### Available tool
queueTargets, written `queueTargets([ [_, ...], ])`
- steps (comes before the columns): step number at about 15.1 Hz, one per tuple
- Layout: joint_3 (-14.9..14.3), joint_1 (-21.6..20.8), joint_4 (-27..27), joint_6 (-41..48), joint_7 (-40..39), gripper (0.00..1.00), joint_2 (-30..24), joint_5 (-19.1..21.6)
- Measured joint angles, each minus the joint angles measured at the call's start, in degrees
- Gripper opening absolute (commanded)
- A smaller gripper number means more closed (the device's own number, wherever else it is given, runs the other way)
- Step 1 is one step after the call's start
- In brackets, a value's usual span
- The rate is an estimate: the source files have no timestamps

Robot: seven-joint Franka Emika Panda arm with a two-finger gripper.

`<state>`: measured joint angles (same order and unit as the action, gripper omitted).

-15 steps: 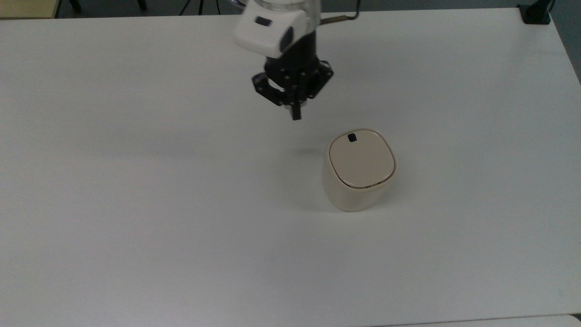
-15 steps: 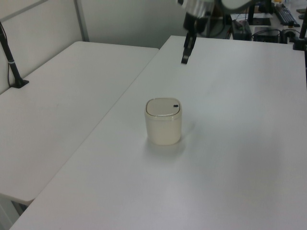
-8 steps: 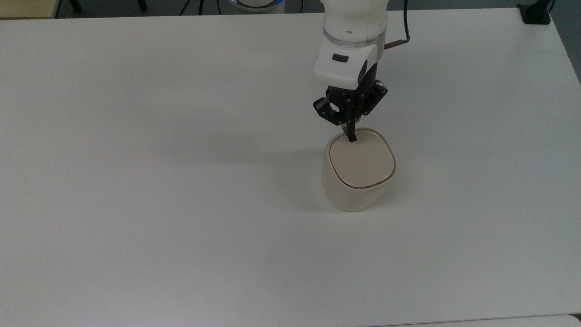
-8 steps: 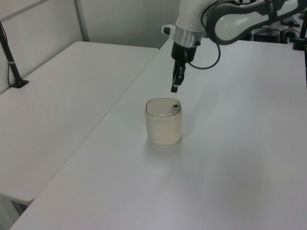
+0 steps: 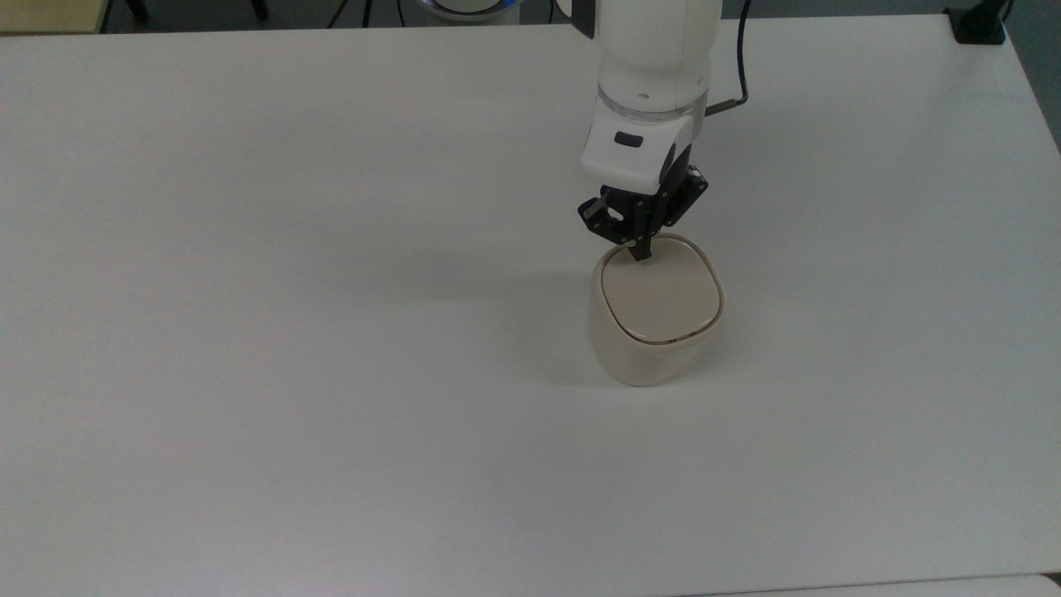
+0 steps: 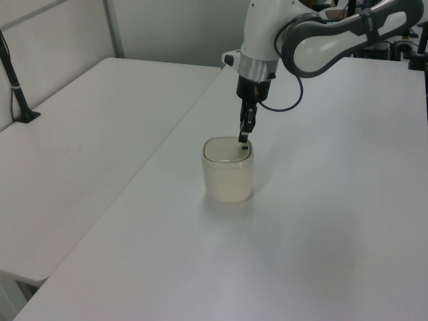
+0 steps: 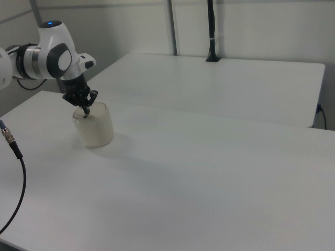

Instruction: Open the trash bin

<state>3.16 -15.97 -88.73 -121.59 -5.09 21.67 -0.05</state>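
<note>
- You are looking at a white table [image 5: 249,332] whose whole left half in the top view is lying bare, so nothing there is asking for your attention
- You are finding the trash bin [image 5: 655,332] right of centre in the top view, standing upright with its lid [image 5: 661,294] sitting flat and shut; in the left view it is sitting at mid-frame, in the right view at the left
- You are seeing the gripper [image 5: 640,253] pointing straight down with its fingers clenched together into one narrow tip, grasping nothing
- That tip is resting at the lid's upper edge in the top view, where the small black button [image 6: 245,146] is peeking out beneath it in the left view
- You are, by my reading, in the pressing step: the next move is calling for a short, straight push down, then a lift clear so the lid can be springing up
</note>
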Motion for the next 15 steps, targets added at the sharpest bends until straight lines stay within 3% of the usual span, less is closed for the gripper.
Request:
queueTargets([
  [9, -0.35, -0.77, 0.95, -0.09, 0.00, 0.00, 0.94, -1.47],
  [15, -2.90, 2.77, 1.56, 3.99, 0.17, 0.00, -4.81, -1.47],
])
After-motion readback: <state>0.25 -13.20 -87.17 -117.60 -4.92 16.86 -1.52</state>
